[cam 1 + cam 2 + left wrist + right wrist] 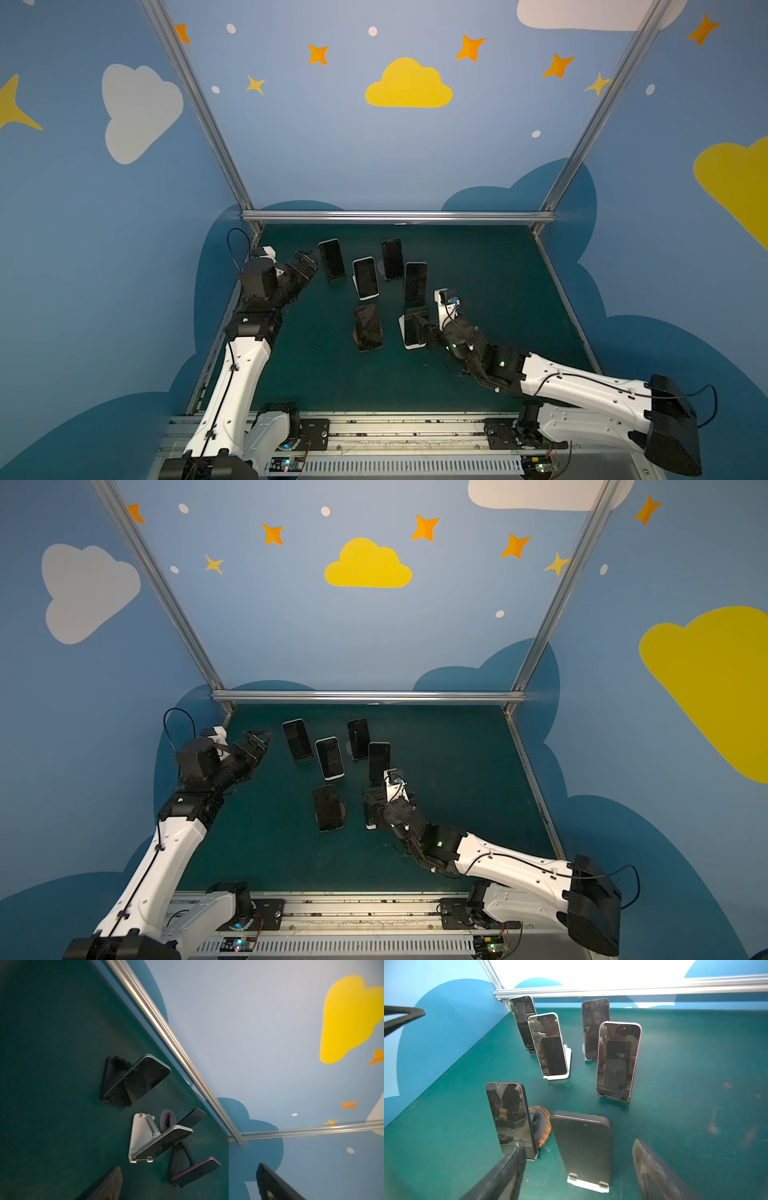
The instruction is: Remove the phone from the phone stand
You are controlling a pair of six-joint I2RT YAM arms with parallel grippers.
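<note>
The dark phone (582, 1155) leans in the lip of the white stand (588, 1185) — probably light, stiff and slippery, best held by its long edges, where the right gripper (578, 1147) stands open on both sides, not touching; beside and beyond this stand five other stands (544, 1124) hold one phone each — the left gripper (306, 265), well apart, is wide open.

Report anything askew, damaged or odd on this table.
Nothing is toppled or askew. Only wear shows: rust-coloured scuff marks on the green mat, on the bare stretch beside the pink-edged phone.
</note>
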